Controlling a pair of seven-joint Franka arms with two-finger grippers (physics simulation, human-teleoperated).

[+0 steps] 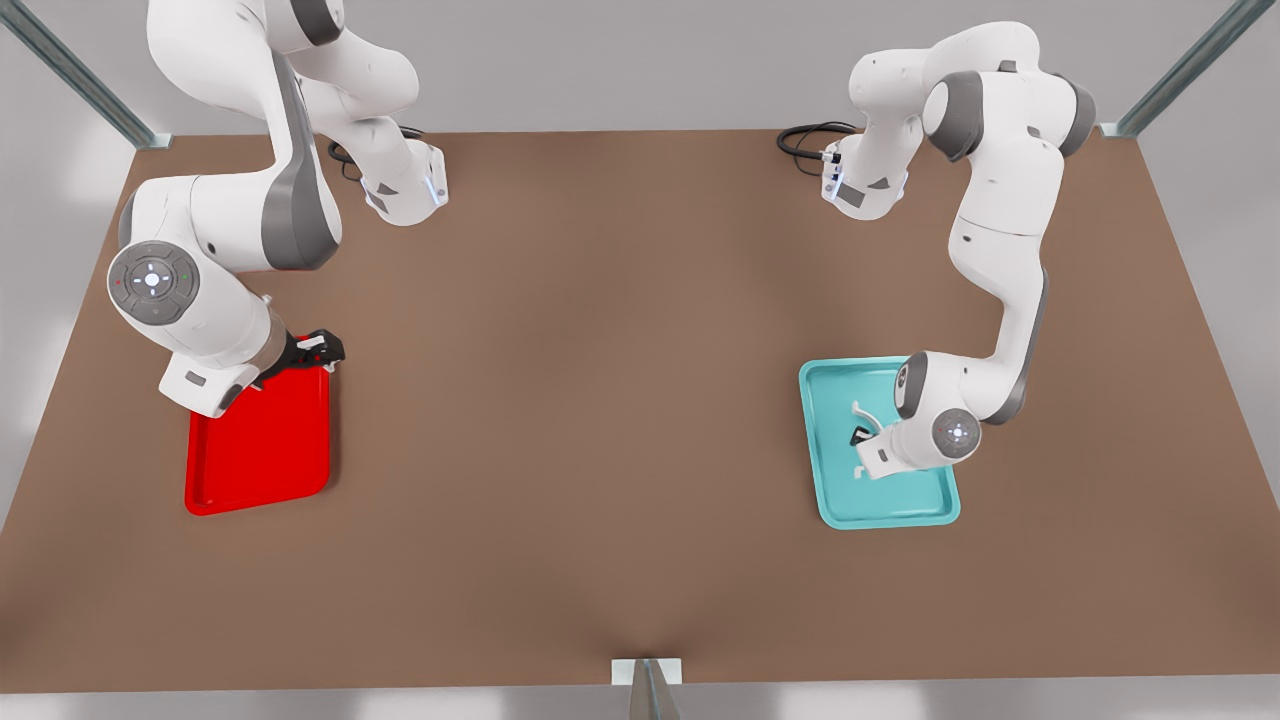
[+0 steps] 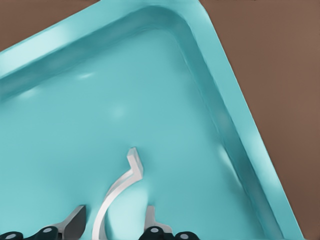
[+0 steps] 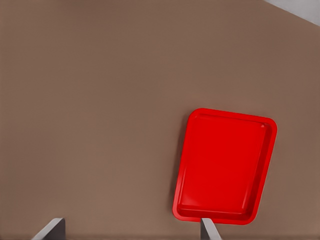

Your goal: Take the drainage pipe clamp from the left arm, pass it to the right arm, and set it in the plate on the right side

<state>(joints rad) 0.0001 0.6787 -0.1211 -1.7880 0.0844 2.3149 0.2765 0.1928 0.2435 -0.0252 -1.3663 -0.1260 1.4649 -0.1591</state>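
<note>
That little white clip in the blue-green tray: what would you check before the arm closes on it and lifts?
1. Drainage pipe clamp lies flat in the teal tray: ok.
2. Left gripper is open, one finger on each side of the clamp: ok.
3. Fingers low enough to grip: cannot tell.
4. Right gripper is open, waiting at the far edge of the plate: ok.
5. Nothing lies on the plate: ok.

I see 1 teal tray point(image 1: 830, 505) on the brown desk point(image 1: 600, 400). It lies toward the front view's right edge. A black cable point(image 1: 805, 138) coils at the far edge.
</note>
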